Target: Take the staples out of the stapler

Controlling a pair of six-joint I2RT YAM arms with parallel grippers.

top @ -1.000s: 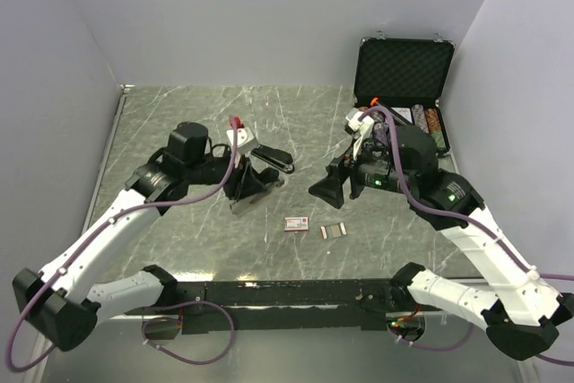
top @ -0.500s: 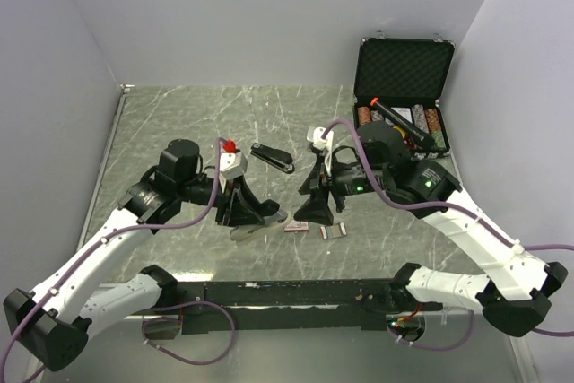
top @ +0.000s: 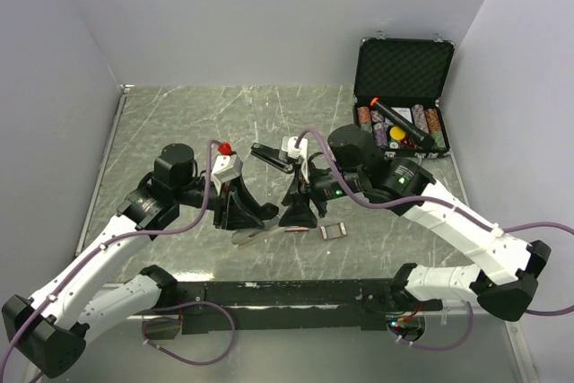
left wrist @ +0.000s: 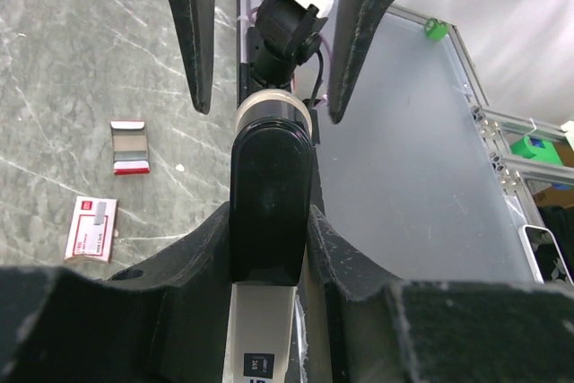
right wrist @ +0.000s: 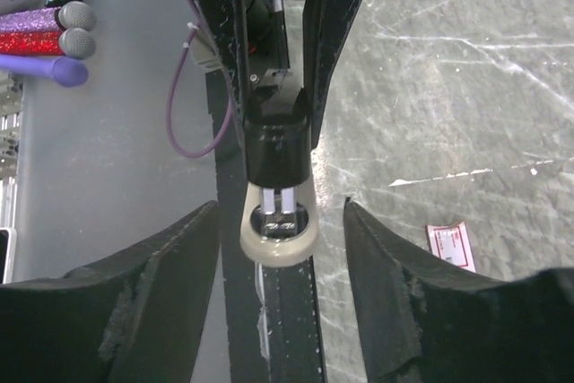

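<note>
From my seat, an open black case (top: 403,78) holds chip stacks (top: 434,120), an orange-tipped black tube (top: 395,116) and a yellow piece (top: 397,134). A red-and-white box (left wrist: 90,228) lies well left of the case, nearer me.

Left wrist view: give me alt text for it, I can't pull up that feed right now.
The left gripper clamps the black stapler, whose cream-tipped far end sits between the spread fingers of the right gripper, not touching them. On the marble table to the left lie a small red-and-white box and a grey strip with red ends, possibly staples.
</note>
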